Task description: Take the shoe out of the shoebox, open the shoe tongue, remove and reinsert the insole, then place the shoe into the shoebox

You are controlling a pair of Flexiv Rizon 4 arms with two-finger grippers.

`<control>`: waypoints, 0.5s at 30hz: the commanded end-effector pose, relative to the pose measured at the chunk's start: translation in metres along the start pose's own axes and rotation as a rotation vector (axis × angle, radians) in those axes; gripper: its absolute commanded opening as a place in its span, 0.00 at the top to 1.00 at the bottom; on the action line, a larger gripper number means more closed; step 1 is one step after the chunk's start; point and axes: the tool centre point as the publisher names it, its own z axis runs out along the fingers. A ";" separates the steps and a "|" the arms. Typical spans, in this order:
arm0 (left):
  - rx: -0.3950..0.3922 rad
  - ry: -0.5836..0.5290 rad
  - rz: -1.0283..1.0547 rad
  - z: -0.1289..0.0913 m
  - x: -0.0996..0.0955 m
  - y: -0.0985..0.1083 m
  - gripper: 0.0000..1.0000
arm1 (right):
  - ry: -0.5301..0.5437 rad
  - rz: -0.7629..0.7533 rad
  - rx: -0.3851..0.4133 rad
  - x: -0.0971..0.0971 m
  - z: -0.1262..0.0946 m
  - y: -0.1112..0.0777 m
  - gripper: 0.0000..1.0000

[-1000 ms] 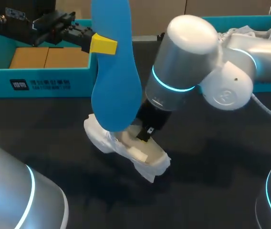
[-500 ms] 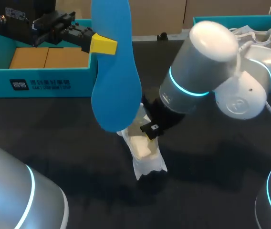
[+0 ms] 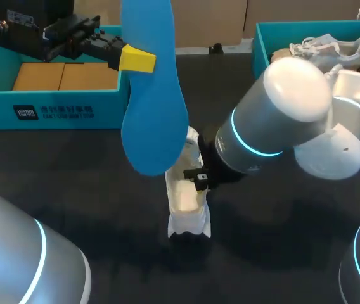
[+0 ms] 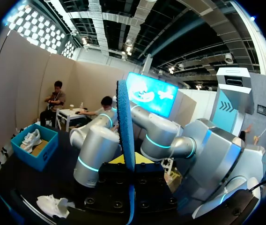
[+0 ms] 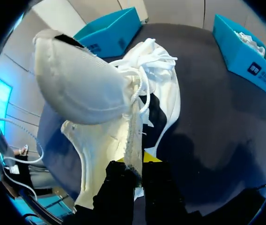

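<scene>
Left gripper (image 3: 143, 60) is clamped on the long blue foam insole (image 3: 151, 95), holding it upright in the air at the right end of the teal cardboard shoebox with brown inserts (image 3: 53, 101). Only one yellow tip shows in head view; the other finger is hidden behind the insole. In left wrist view the insole is edge-on between the black finger blocks, so the contact pads can't be made out. The insole's top is cut off in head view. The white lace-up sneaker (image 3: 186, 202) is out of the box, on the black table (image 3: 72, 164) near the middle, just below the insole's lower end, which covers part of it. The right arm's wrist housing hides most of the right gripper (image 3: 199, 177) from above. In right wrist view its fingers stand narrow, pinching the thin side wall of the sneaker at the opening, with the tongue and loose laces bunched ahead of them. Can't tell whether the sole is fully flat on the table. The second teal box (image 3: 259, 44), at the far right, holds another white sneaker (image 3: 329, 49) and is partly blocked by the right arm.
</scene>
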 end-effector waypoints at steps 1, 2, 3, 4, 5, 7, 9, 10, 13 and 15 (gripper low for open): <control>-0.003 0.002 0.000 0.000 -0.001 -0.001 1.00 | 0.011 0.051 0.020 -0.011 0.016 0.004 1.00; -0.003 0.002 0.000 0.000 -0.001 -0.001 1.00 | 0.015 0.068 0.025 -0.014 0.019 0.006 1.00; -0.003 0.002 0.000 0.000 -0.001 -0.001 1.00 | 0.013 0.076 0.034 -0.016 0.023 0.007 1.00; -0.003 0.002 0.000 0.000 -0.001 -0.001 1.00 | 0.020 0.092 0.045 -0.019 0.025 0.009 1.00; -0.003 0.002 0.000 0.000 -0.001 -0.001 1.00 | 0.026 0.107 0.050 -0.021 0.027 0.011 1.00; -0.003 0.002 0.000 0.000 -0.001 -0.001 1.00 | 0.036 0.144 0.053 -0.026 0.033 0.014 1.00; -0.003 0.002 0.000 0.000 -0.001 -0.001 1.00 | 0.055 0.163 0.050 -0.031 0.038 0.016 1.00; -0.003 0.002 0.000 0.000 -0.001 -0.001 1.00 | 0.070 0.172 0.043 -0.033 0.040 0.016 1.00; -0.003 0.002 0.000 0.000 -0.001 -0.001 1.00 | 0.084 0.191 0.044 -0.037 0.046 0.017 1.00; -0.003 0.002 0.000 0.000 -0.001 -0.001 1.00 | 0.092 0.190 0.042 -0.038 0.050 0.017 1.00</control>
